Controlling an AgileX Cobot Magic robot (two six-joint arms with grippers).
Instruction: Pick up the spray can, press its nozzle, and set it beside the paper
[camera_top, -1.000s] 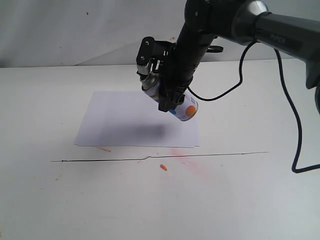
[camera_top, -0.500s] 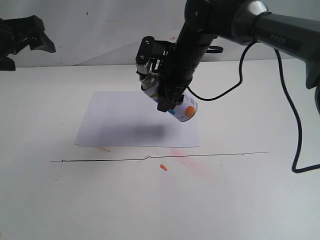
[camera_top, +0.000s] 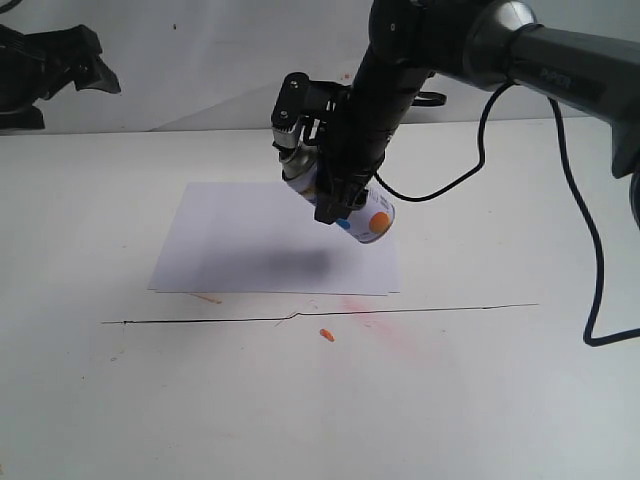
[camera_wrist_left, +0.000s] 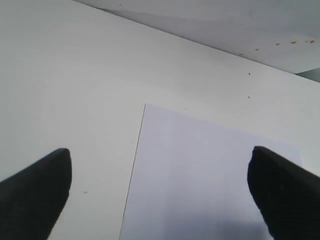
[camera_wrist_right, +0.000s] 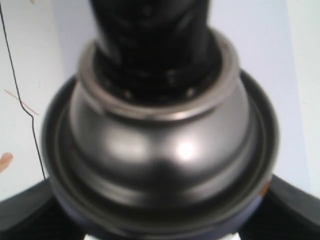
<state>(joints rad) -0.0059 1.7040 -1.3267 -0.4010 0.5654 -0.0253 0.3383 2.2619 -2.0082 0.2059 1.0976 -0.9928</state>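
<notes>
Your right gripper (camera_top: 335, 198) clamps the spray can (camera_top: 372, 218) mid-frame, tilted in the air over the paper (camera_top: 240, 250), likely to leave the nozzle (camera_wrist_right: 150, 35) reachable. Left gripper (camera_wrist_left: 160, 197) gapes empty, upper left of the exterior view.

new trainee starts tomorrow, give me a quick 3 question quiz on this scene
1. True or false: the can rests on the paper.
2. The can is: A upright, B tilted, C lying flat.
3. Fill in: the left gripper is ___.
Key: 1 false, the right gripper holds it in the air; 2 B; 3 open.
</notes>
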